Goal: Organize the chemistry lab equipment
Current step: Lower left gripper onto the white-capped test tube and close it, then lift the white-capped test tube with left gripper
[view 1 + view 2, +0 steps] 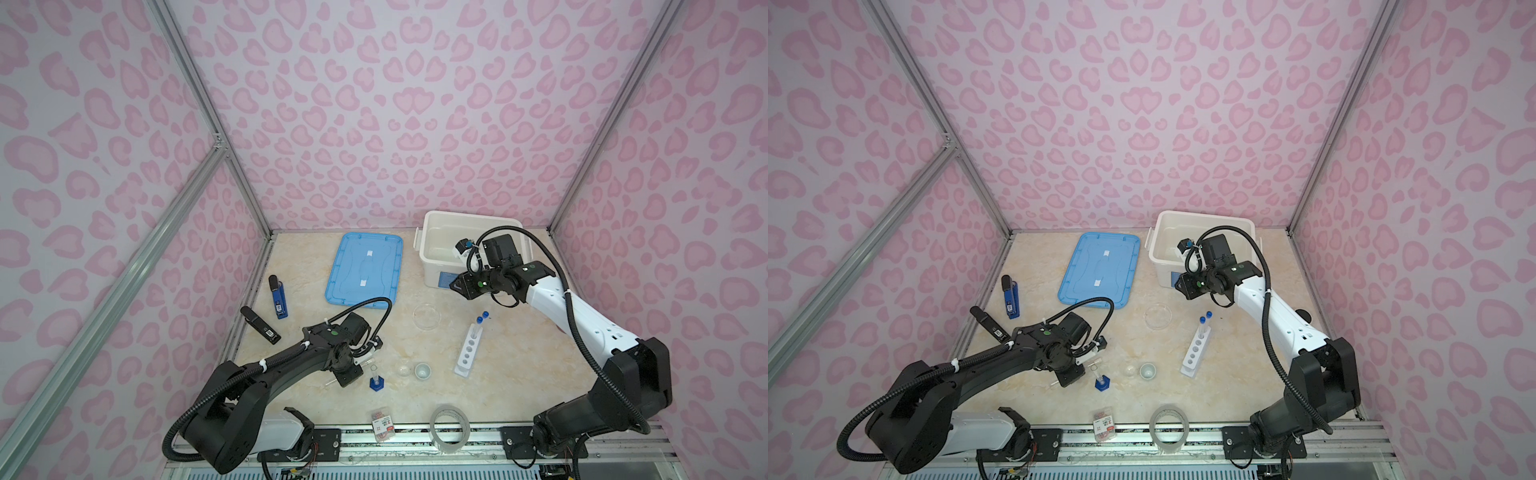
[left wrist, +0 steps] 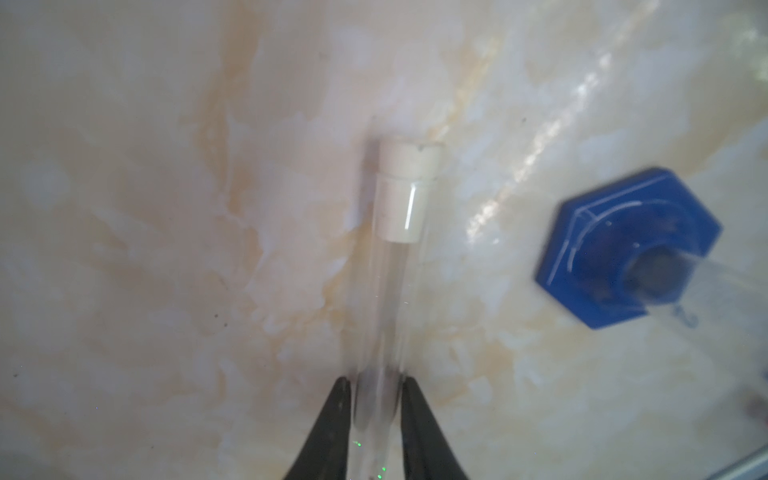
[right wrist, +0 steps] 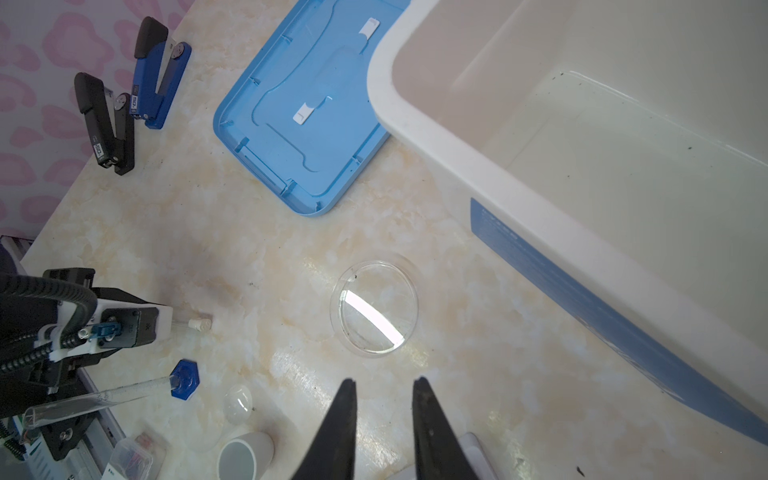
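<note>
**While the left fingers (image 2: 328, 432) stand open around a white-capped test tube (image 2: 399, 199) lying on the table (image 1: 519, 374), the right fingers (image 3: 338, 428) hang apart and empty**

In the left wrist view the two dark fingertips show, one on either side of the clear tube. The tube's near end is cut off at the frame edge, and I cannot tell whether it is raised off the table.

A small blue-based cylinder (image 1: 376, 380) stands upright just beside those fingers and is the closest thing in their way. Its clear barrel is smeared in the wrist view. In both top views the left wrist covers the fingers and most of the tube.

Just right of the cylinder sit a tiny glass dish (image 1: 403, 369) and a small white cup (image 1: 423, 370), side by side. Further right lies a white six-hole rack (image 1: 467, 353). Two blue-capped test tubes (image 1: 482, 318) stand in the holes at its far end.

The right fingers hover above the table with nothing between them, near a clear petri dish (image 3: 374, 307). A white bin (image 3: 415, 124) sits close alongside. In both top views the right wrist and its cable hide part of the bin's near wall and floor.

A blue lid (image 1: 365, 270) lies flat left of the bin. A blue stapler (image 1: 277, 297) and a black stapler (image 1: 259, 324) rest along the table's left edge. A clear tape roll (image 1: 449, 428) and a small red-labelled packet (image 1: 383, 426) sit at the near edge. The packet's contents are too small to make out.
</note>
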